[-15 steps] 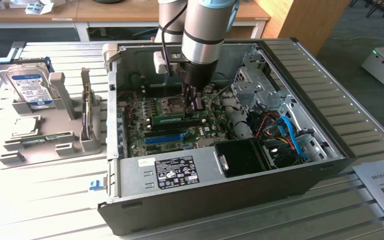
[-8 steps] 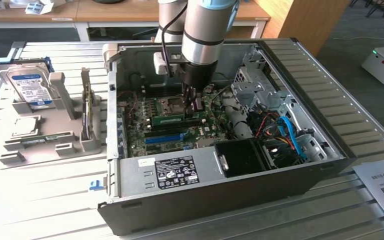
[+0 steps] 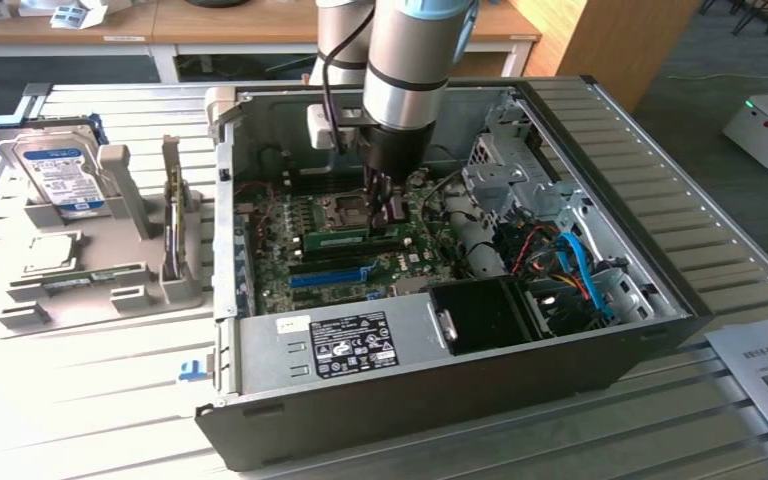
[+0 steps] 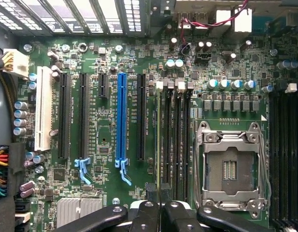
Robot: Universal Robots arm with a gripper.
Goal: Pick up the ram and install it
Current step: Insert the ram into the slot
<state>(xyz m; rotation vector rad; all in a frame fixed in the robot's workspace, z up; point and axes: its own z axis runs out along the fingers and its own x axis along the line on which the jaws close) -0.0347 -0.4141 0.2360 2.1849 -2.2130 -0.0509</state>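
A slatted table (image 3: 64, 400) stands before wooden desks (image 3: 251, 25), perhaps on carpet.

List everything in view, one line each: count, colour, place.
table: one, pale grey, under everything
computer case: one, black and silver, open, on the table
motherboard: one, green, inside the case
long slot: one, blue, on the motherboard
holder: one, grey, exterior view's left
hard drive: one, silver, upright in the holder
ram: one, green, over the motherboard
arm: one, grey, reaching into the case
gripper: one, black, shut on the ram
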